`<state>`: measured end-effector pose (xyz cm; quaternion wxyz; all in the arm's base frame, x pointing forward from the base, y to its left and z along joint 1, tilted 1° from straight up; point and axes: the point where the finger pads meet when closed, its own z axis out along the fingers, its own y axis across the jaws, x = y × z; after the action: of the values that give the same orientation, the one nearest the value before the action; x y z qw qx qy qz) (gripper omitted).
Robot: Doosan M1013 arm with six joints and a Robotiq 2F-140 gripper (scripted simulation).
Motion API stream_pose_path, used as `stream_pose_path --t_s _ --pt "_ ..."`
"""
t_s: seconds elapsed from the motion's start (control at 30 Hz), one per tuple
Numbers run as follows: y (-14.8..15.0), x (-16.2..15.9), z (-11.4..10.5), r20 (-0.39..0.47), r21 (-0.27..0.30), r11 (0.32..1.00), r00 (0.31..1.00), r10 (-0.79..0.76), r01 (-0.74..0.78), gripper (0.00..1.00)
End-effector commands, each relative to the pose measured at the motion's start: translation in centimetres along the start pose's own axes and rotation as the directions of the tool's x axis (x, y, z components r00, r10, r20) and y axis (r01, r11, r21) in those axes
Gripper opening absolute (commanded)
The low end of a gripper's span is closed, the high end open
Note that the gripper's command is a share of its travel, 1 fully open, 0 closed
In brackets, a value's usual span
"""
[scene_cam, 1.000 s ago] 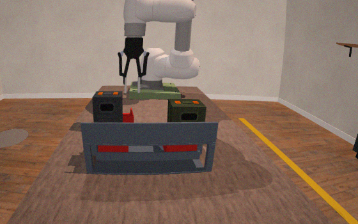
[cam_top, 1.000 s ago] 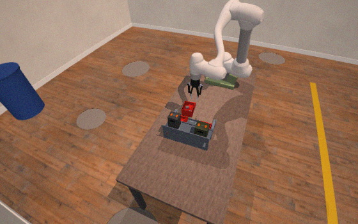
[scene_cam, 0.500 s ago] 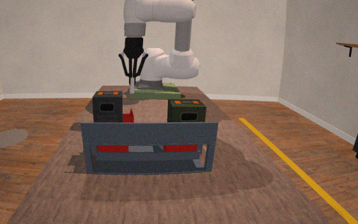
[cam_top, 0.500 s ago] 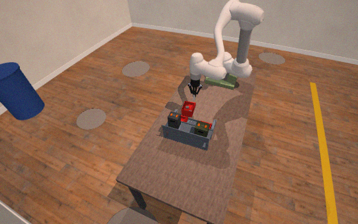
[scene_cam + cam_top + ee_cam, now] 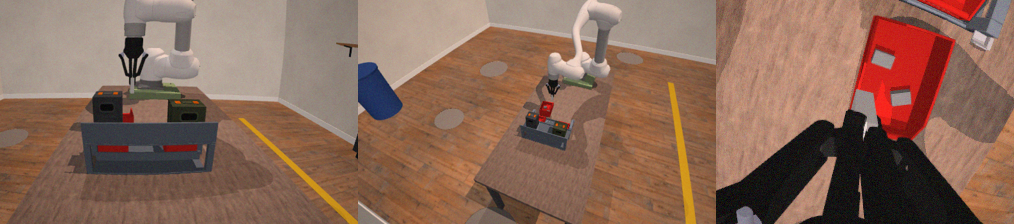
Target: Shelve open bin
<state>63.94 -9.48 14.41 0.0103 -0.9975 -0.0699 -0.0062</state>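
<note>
The red open bin (image 5: 546, 109) stands on the table just behind the grey shelf (image 5: 546, 132). In the wrist view it (image 5: 901, 76) holds two small grey parts. In the exterior view only its corner (image 5: 128, 116) shows, behind the shelf (image 5: 147, 145). My gripper (image 5: 552, 93) hangs above the bin's end that faces the robot, clear of it. Its fingers (image 5: 865, 129) are shut together with nothing between them, which also shows in the exterior view (image 5: 132, 86). Two red bins (image 5: 112, 148) (image 5: 179, 148) sit in the shelf's lower row, with a gap (image 5: 140, 148) between them.
A black box (image 5: 107, 107) and a dark green box (image 5: 186, 111) stand on the shelf's top board, left and right. The robot's green base plate (image 5: 156, 93) lies at the table's far end. A blue barrel (image 5: 374, 91) stands on the floor far left.
</note>
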Motion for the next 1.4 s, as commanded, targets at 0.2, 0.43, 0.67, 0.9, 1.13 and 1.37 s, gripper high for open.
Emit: stream_pose_path --t_s 0.2,0.43,0.67,0.9,1.13,1.37 --pt "0.00 0.00 -0.01 0.000 0.000 1.000 1.000 0.000 0.000 0.15" --pt "0.00 0.00 -0.01 0.000 0.000 1.000 1.000 0.000 0.000 0.15" --pt "0.00 0.00 -0.01 0.000 0.000 1.000 1.000 0.000 0.000 0.15" --pt "0.00 0.00 -0.01 0.000 0.000 1.000 1.000 0.000 0.000 0.15" --pt "0.00 0.00 -0.01 0.000 0.000 1.000 1.000 0.000 0.000 0.15" --pt "0.00 0.00 0.02 0.000 0.000 1.000 1.000 0.000 0.000 0.15"
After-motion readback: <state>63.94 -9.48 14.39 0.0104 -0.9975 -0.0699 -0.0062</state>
